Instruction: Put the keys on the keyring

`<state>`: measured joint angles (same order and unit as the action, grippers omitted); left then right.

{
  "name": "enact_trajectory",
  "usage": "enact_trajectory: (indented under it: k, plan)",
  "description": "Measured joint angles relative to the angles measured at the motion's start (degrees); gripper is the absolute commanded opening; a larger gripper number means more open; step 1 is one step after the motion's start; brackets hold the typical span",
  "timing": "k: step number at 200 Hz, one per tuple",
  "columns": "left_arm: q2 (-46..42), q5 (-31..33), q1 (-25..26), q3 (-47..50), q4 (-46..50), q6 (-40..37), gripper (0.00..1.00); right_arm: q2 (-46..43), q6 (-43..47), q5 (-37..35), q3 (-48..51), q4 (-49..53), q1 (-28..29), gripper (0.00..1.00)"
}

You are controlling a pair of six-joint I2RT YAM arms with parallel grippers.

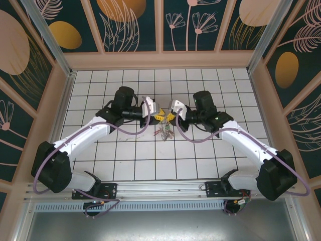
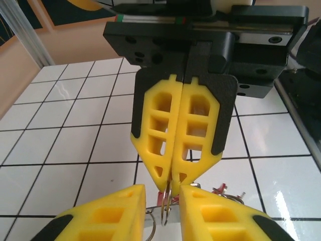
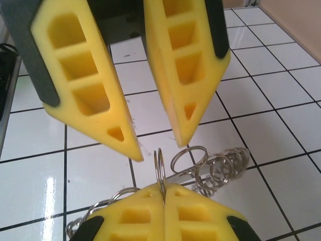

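My right gripper (image 3: 164,187) is shut on a thin silvery split ring, the keyring (image 3: 159,168), which stands on edge above its yellow fingertips. Facing it tip to tip, my left gripper (image 2: 161,193) is open, its fingers either side of the keyring (image 2: 168,202) without pinching it. In the left wrist view the right gripper (image 2: 170,182) hangs shut over the ring. From above, the two grippers (image 1: 159,117) (image 1: 171,116) meet over mid-table. The keys (image 3: 215,168), small metal pieces with their own little rings and red tags (image 2: 220,191), hang from the keyring just below.
The keys (image 1: 165,132) hang in a small bunch above the white tiled floor (image 1: 135,160), just below the meeting fingertips. Dark patterned walls with beige frames enclose the tiled floor on three sides. Both arms reach in from the near edge.
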<state>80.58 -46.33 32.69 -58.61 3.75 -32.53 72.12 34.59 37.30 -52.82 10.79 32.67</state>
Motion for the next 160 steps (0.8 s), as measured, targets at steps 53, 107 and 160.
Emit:
enact_trajectory:
  k: [53,107,160]
  plan:
    - [1.55,2.38,0.39,-4.66,9.38,-4.92,0.33,0.57,0.00,-0.42,-0.68,0.20,0.02,0.00]
    - [3.85,3.91,1.46,-6.25,12.90,-6.64,0.24,0.79,0.00,-1.07,-1.36,0.66,0.35,0.00]
    - [4.31,4.85,1.84,-6.99,14.05,-7.80,0.11,1.22,0.02,-1.49,-1.49,1.92,0.76,0.00]
